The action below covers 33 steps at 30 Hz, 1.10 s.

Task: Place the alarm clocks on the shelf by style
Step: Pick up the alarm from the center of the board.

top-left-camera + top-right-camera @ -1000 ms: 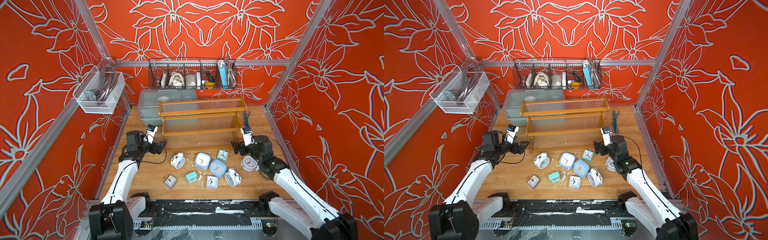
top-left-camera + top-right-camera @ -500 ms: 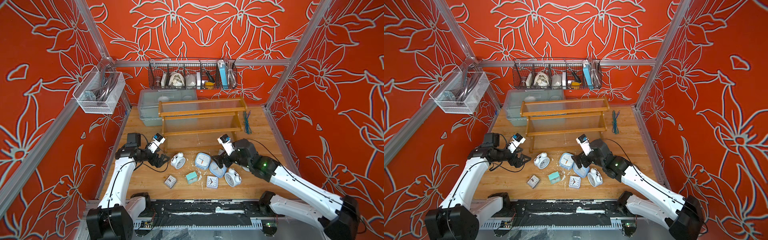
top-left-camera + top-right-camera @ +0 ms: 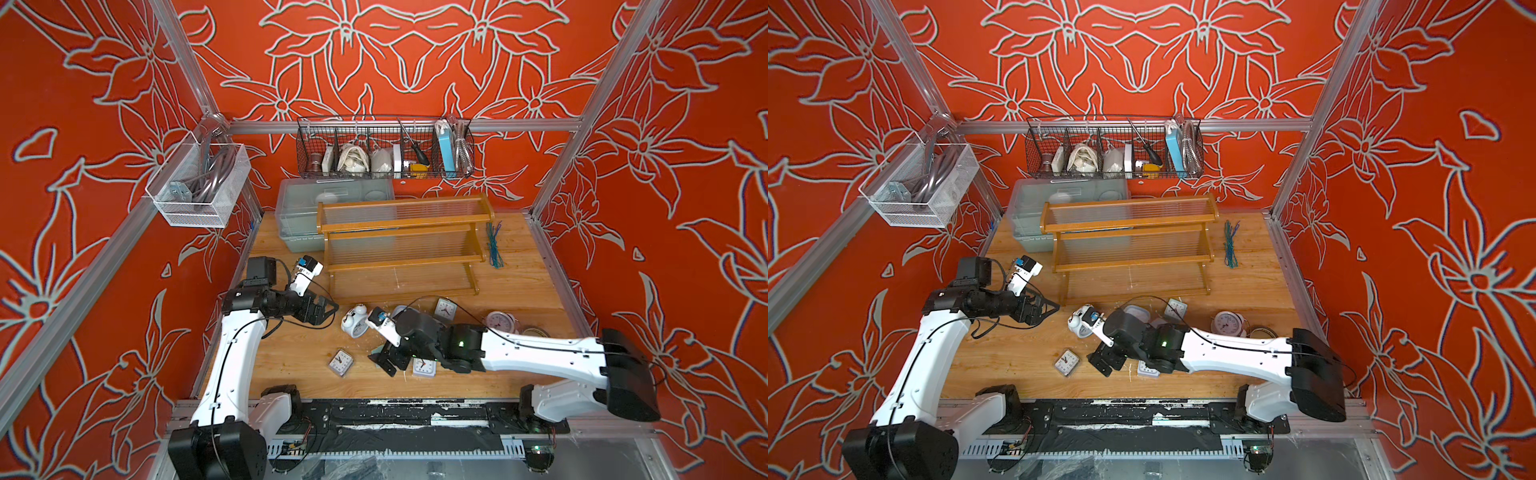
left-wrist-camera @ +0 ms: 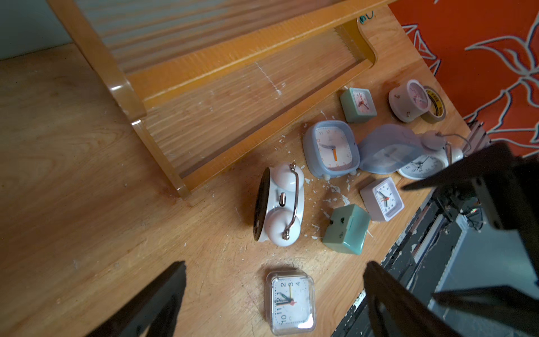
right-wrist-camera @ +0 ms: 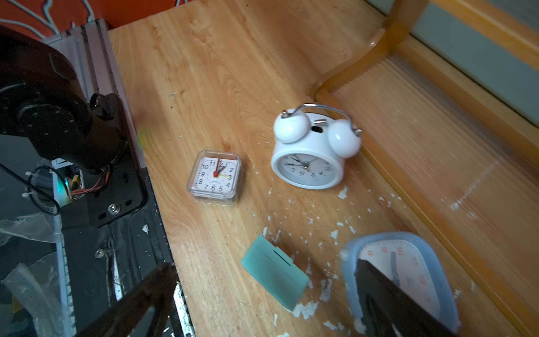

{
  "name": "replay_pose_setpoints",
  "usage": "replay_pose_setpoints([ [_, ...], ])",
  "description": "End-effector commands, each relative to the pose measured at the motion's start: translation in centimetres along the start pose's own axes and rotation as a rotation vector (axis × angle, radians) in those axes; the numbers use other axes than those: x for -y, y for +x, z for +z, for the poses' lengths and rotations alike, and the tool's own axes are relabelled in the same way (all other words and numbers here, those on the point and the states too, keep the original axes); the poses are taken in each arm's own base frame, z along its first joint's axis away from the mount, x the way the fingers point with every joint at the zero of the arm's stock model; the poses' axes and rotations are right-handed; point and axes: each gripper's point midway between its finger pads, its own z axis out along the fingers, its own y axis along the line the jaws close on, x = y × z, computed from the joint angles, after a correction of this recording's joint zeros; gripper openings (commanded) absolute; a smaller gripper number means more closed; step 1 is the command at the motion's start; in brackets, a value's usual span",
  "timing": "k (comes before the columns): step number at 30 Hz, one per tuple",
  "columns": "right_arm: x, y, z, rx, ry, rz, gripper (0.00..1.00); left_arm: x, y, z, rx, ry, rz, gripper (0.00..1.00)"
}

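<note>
Right wrist view: teal clock (image 5: 274, 275) between wide-apart jaws of right pincer (image 5: 262, 265); left pincer (image 4: 274, 262) likewise apart.

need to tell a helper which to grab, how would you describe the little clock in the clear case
Start at the wooden shelf at the back of the table and come forward to the clocks scattered before it. In front of the white twin-bell clock on the left arm's side, one small square clock lies alone, face up. Only it has a see-through shell.
</note>
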Motion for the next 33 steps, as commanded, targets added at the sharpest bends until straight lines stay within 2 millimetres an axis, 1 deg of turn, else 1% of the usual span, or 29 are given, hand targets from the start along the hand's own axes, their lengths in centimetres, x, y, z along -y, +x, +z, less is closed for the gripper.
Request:
replay_pose_setpoints([
  [1,-2.0,-1.7,1.2,0.031,0.001,-0.028,0.99,-0.8,-0.8,-0.6,0.034,-0.055,-0.089,0.95],
  [3,-3.0,-1.9,2.4,0.017,0.001,-0.024,0.99,-1.7,-0.8,-0.6,0.045,-0.089,-0.115,0.95],
  [8,-4.5,-1.1,5.5,-0.076,-0.015,-0.010,1.00,-3.6,-0.9,-0.5,0.077,-0.149,-0.190,0.95],
  [13,-4.7,0.0,8.2,-0.149,0.009,0.016,1.00,-5.0,-1.2,-0.8,0.119,-0.189,-0.256,0.95],
  [19,-5.3,1.5,10.9,-0.214,0.009,0.048,0.90,-5.6,-1.1,-0.7,0.129,-0.213,-0.281,0.95],
  [25,-5.3,3.0,12.9,-0.265,0.031,0.066,0.85,-5.8,-1.0,-0.7,0.130,-0.222,-0.285,0.95],
  [33,-5.3,4.1,14.1,-0.287,0.037,0.069,0.76,-5.9,-0.9,-0.7,0.130,-0.226,-0.288,0.95],
])
